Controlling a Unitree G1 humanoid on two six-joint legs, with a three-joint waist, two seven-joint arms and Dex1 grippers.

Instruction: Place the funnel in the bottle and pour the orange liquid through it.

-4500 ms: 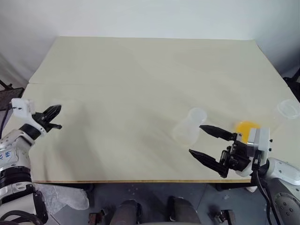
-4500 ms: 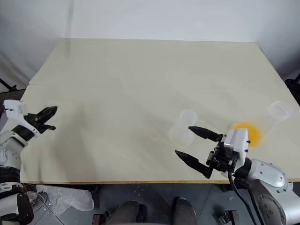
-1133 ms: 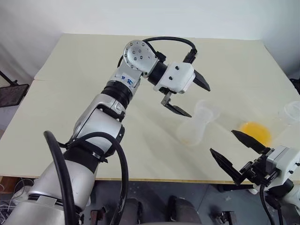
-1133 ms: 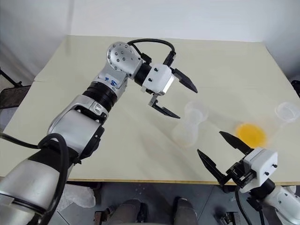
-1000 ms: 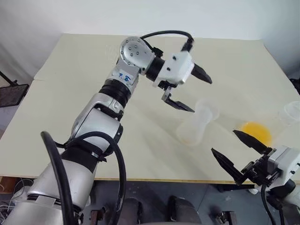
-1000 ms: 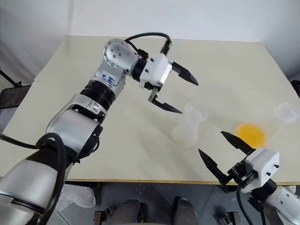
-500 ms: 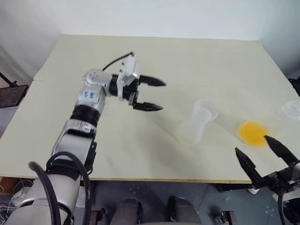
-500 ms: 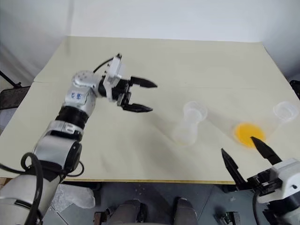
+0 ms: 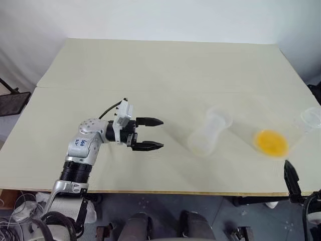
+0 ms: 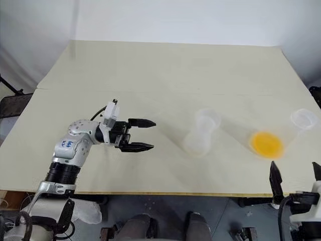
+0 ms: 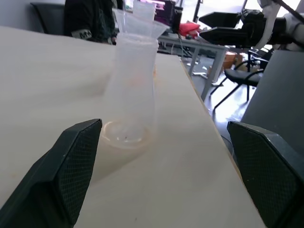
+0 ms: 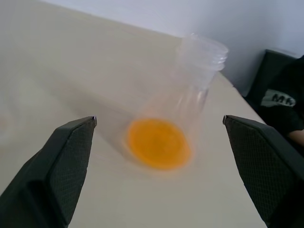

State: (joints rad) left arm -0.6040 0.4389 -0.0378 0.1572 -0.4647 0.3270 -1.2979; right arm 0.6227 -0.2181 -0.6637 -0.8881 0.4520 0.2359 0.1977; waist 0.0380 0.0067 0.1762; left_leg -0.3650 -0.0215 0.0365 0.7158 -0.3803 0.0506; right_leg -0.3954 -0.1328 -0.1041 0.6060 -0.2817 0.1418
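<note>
On the beige table (image 9: 150, 65), the funnel (image 11: 137, 26) now sits in the bottle (image 9: 206, 135); the withdrawn left gripper (image 9: 155, 133) and right gripper (image 10: 295, 179) stand open, leaving the orange liquid (image 9: 271, 142) unpoured.

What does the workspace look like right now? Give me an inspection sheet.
Surface: beige table, a seam running across its left part.
Job's things: bottle upright near the middle; funnel appears seated in its neck. Liquid sits in the bottom of a clear cup to the bottle's right.
Clutter: nothing seen.
Grippers: left tool open and empty, pointing at the bottle, apart from it. Right tool open and empty, at the table's near edge in front of the cup.
Cables: black cable looping over the left wrist.
Surroundings: white wall behind; a chair and a person in dark clothing beyond the table.
</note>
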